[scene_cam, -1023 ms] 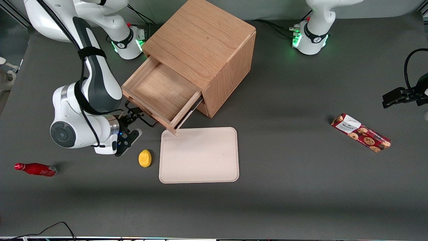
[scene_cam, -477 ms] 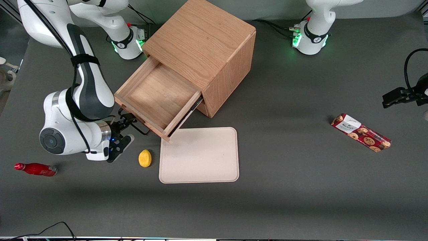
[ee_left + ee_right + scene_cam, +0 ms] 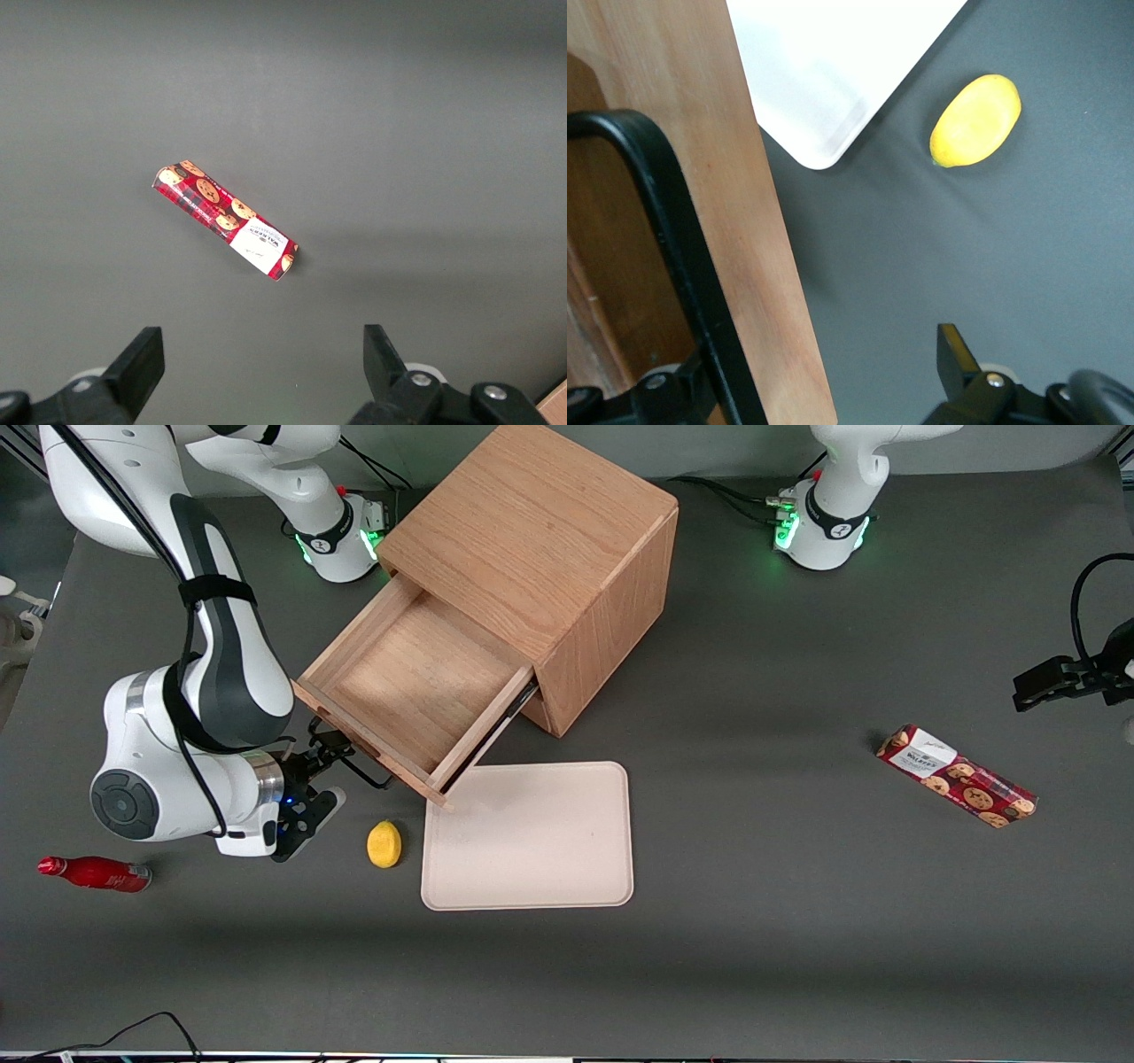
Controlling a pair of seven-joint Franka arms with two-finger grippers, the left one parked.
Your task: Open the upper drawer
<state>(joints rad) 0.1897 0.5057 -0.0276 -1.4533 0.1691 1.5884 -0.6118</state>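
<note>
The oak cabinet (image 3: 532, 522) stands at the back of the table. Its upper drawer (image 3: 412, 682) is pulled far out and is empty inside. The drawer's black bar handle (image 3: 359, 766) faces my right gripper (image 3: 319, 775), which sits just in front of the drawer front. In the right wrist view the handle (image 3: 664, 221) runs along the drawer front (image 3: 735, 177) close by one finger. The gripper (image 3: 824, 363) is open, with its fingers wide apart and the handle inside the gap.
A yellow lemon (image 3: 384, 843) (image 3: 976, 120) lies on the table near the gripper, beside a cream tray (image 3: 527, 834) (image 3: 833, 62) whose corner sits under the drawer's corner. A red bottle (image 3: 93, 873) lies toward the working arm's end. A cookie box (image 3: 957, 776) (image 3: 226, 219) lies toward the parked arm's end.
The upper drawer has slid farther out of the cabinet. My gripper has moved back with the handle, away from the cabinet and toward the working arm's end.
</note>
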